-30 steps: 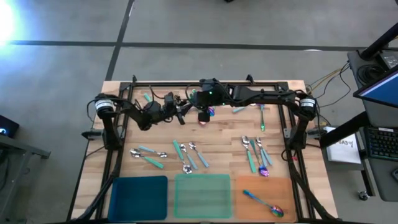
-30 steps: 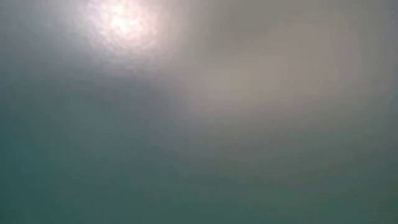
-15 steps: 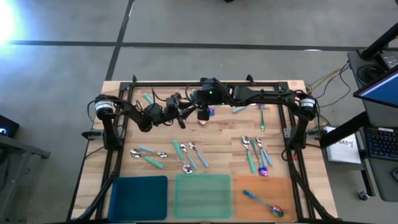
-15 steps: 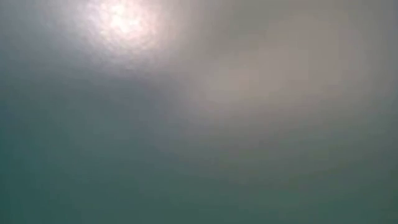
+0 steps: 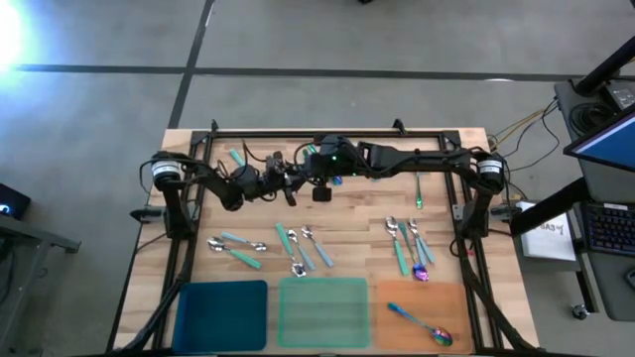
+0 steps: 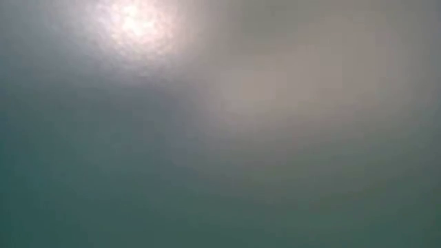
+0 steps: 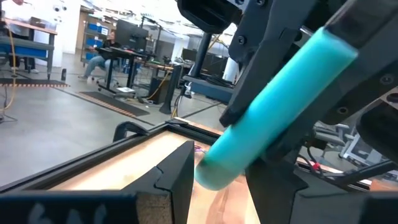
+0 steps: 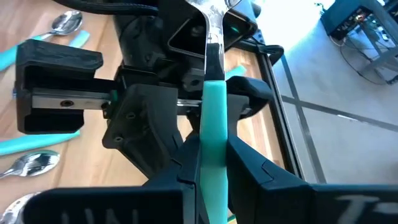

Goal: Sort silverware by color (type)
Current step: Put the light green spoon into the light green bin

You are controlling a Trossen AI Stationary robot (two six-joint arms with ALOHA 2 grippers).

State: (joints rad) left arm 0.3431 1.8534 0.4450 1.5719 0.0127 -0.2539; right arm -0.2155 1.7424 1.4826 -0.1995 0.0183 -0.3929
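Both arms are meeting over the far middle of the wooden table. The right gripper is clamping a teal-handled spoon between its fingers; in the right wrist view the handle is running up between them and the silver neck and bowl are pointing away from the other arm. The left gripper is hovering just beside it, facing it, with its fingers standing apart on either side of the teal handle end. Whether they are pressing on the handle cannot be told.

Nearer the front edge than the two grippers, loose spoons are lying in three groups: a left cluster of blue- and teal-handled ones, a middle cluster, and a right cluster that is including one iridescent purple spoon. Further to the right of the right gripper, two more spoons are lying near the far rail, and another teal one is lying behind the left gripper.

Along the front edge, well apart from both grippers, a blue tray, a green tray and an orange tray are sitting side by side; a rainbow spoon is resting on the orange one.

The low view is showing only a blurred glare.
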